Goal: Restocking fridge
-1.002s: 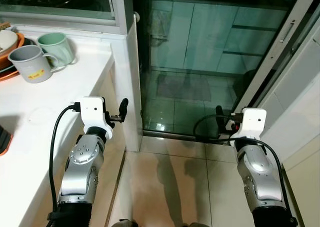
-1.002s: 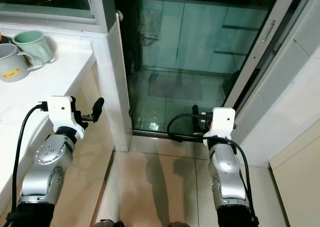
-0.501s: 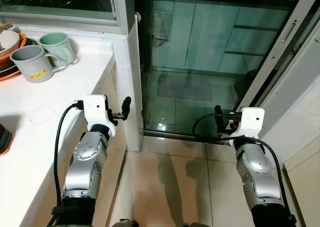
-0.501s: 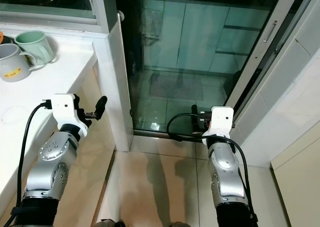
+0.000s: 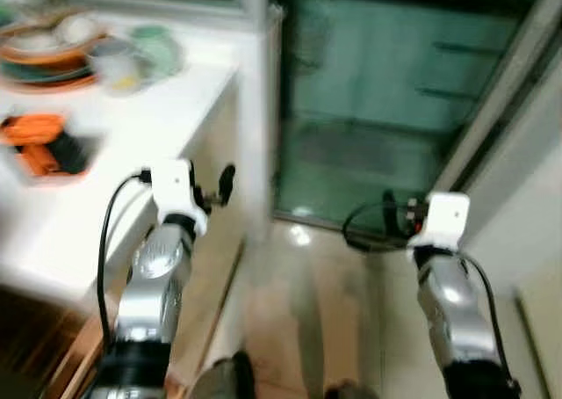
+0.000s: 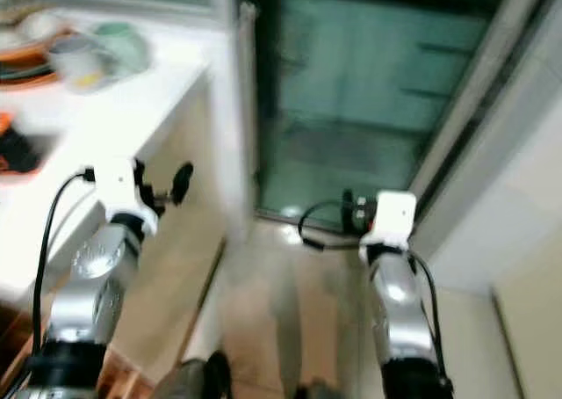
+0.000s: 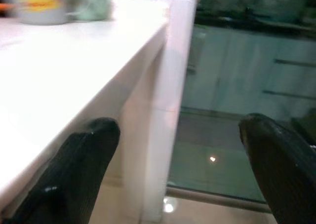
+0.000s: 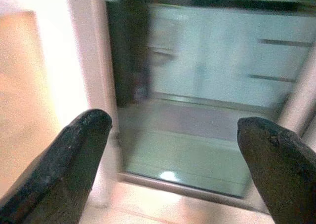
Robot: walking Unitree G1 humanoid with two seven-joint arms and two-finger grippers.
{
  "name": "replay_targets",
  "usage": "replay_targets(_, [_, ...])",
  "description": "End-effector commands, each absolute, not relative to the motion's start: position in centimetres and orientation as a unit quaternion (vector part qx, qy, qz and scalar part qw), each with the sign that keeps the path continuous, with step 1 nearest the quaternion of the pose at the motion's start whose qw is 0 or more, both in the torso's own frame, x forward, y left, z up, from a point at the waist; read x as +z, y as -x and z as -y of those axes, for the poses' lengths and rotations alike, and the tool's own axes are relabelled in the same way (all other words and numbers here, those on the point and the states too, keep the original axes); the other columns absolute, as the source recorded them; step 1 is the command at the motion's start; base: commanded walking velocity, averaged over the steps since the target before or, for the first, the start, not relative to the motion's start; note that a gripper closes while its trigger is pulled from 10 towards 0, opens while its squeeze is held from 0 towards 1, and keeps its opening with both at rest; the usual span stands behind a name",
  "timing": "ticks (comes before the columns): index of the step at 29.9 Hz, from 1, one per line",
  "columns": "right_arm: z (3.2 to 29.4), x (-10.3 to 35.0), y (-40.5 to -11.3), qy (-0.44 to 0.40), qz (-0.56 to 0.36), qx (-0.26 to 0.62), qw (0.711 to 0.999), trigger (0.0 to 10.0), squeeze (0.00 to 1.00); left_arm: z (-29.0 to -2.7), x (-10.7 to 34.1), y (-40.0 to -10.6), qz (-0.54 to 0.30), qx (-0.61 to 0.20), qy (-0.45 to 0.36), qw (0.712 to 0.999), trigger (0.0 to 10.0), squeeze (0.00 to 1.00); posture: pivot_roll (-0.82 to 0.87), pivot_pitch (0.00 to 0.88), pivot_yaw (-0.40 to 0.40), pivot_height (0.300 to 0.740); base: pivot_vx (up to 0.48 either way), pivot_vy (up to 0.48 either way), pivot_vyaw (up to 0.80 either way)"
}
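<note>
From the head cameras everything is smearing — I am walking the robot, so details are soft. The white counter (image 5: 132, 144) is running from nine o'clock up to eleven, carrying an orange plate (image 5: 48, 61), a grey mug (image 5: 114, 61), a green mug (image 5: 158, 47) and an orange-and-black object (image 5: 39, 148). At twelve o'clock a glass sliding door (image 5: 386, 91) is showing cabinets behind it. I am seeing no fridge and nothing to stock it with; where they are I cannot tell.

The left gripper (image 5: 224, 184) is hanging just beside the counter's corner post (image 5: 256, 109); the right gripper (image 5: 388, 207) is sitting at four o'clock over the tiled floor (image 5: 307, 302).

In the left wrist view the fingers (image 7: 74, 169) are standing wide apart, holding nothing, and this view too is showing how close the counter edge is lying. The right wrist view is giving its fingers (image 8: 74, 155) likewise spread and empty.

My worry — while I am steering on a blurred picture, the left arm could clip that post or the counter edge.
</note>
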State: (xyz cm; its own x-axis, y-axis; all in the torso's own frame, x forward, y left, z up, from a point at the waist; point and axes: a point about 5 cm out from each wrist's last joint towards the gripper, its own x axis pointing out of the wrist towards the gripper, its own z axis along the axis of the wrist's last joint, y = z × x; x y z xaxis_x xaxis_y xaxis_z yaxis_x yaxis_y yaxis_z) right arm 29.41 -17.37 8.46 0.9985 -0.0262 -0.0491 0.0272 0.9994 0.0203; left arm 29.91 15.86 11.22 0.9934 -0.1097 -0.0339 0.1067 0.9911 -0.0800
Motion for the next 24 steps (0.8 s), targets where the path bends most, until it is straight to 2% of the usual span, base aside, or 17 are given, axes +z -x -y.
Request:
replay_targets(1, [18.32, 8.13, -29.13, -0.011, -0.032, -0.028, 0.999, 10.0, 0.0, -16.42, 12.12, -30.41, -0.005, -0.044, 0.03, 0.999, 10.0, 0.0, -0.13, 0.0, 0.026, 0.74, -0.48, 0.0, 0.0])
replay_targets(24, [17.44, 8.33, -29.03, 0.023, -0.02, -0.004, 1.0, 10.0, 0.0, -17.01, 11.94, -30.14, 0.0, -0.04, 0.028, 0.999, 10.0, 0.0, -0.12, 0.0, 0.021, 0.74, -0.48, 0.0, 0.0])
